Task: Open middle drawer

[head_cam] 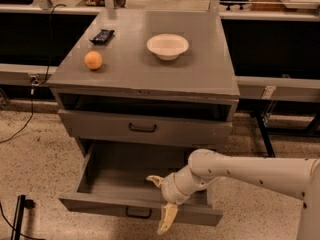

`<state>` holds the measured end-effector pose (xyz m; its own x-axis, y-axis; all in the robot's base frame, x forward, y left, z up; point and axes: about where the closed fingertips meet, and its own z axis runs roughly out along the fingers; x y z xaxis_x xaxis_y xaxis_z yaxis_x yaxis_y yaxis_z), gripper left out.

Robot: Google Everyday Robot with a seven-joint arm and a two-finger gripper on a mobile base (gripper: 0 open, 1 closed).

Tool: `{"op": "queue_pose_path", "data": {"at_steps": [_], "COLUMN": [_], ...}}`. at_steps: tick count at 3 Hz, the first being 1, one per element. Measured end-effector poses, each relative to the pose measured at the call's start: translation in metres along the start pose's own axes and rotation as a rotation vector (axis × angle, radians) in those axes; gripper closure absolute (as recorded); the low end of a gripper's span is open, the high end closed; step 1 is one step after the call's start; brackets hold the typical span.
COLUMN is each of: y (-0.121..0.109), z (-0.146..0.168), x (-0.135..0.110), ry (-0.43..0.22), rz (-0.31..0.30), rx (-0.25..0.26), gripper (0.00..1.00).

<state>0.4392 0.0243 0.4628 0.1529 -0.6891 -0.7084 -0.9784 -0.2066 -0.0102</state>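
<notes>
The cream-coloured pincer (156, 205) is hanging, fingers apart, at the pulled-out middle grey drawer's (100, 203) front, below the shut wide grey metal top drawer (100, 125).

The gripper (155, 205) hides part of the front rim of the middle drawer (100, 207).

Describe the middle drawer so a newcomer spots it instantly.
Start at the grey cabinet holding an orange and bowl. The middle drawer is the pulled-out one where the open gripper hangs, below the pushed-in handled front under the dark gap.
</notes>
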Motion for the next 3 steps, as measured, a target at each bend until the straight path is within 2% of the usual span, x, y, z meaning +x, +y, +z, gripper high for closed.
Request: {"op": "queue_pose_path", "data": {"at_steps": [1,2,3], "y": [-0.006,-0.026,-0.051], "z": [-0.020,-0.032,-0.044], "x": [-0.019,-0.010,0.013], "ry": [0.041,0.061,0.045], "rz": [-0.034,-0.017,0.014], "rx": [0.043,0.069,0.124], "gripper": [0.01,0.23,0.48]}}
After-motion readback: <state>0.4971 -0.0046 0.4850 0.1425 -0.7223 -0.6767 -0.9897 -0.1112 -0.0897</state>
